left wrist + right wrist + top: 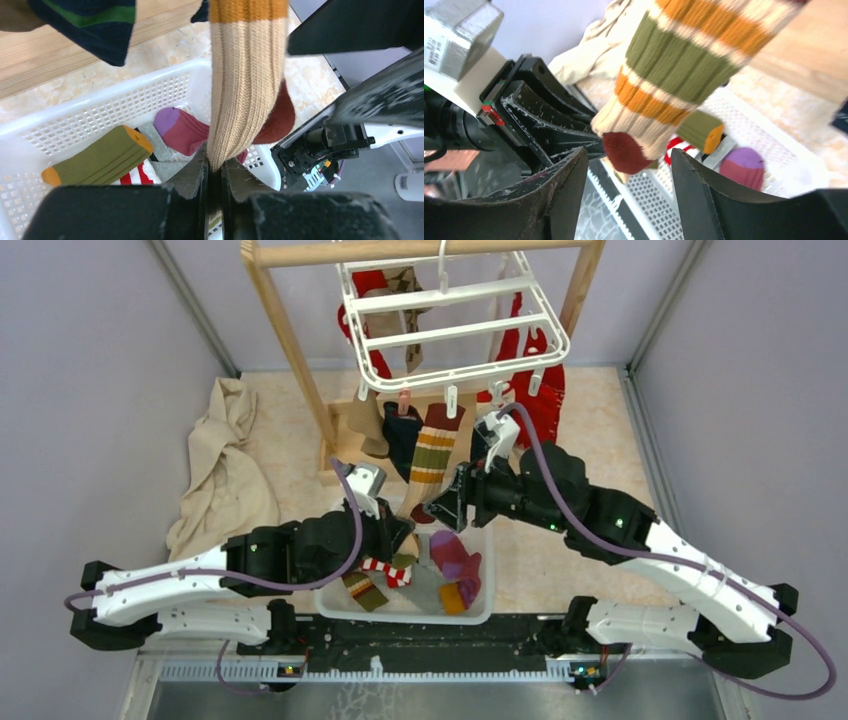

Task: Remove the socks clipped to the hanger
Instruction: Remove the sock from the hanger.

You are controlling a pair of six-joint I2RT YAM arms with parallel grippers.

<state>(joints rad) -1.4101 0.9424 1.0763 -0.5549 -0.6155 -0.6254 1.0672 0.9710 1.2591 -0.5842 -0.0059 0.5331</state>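
Observation:
The white slatted hanger (455,325) hangs by its hook from a wooden frame. Clipped socks dangle from it: a tan sock striped olive and orange with a maroon heel (432,455), a navy one (401,436), red ones (540,390). My left gripper (214,172) is shut on the striped sock's lower tan part (242,95), below the hanger (400,530). My right gripper (626,172) is open, its jaws on either side of that sock's maroon heel (624,152) without touching; it sits right of the sock in the top view (450,502).
A white mesh basket (480,612) under the grippers holds several loose socks: olive-orange (97,160), magenta-purple (180,130), red-white striped (385,572), grey. A beige cloth (225,475) lies at the left. The wooden frame's post (290,350) stands behind.

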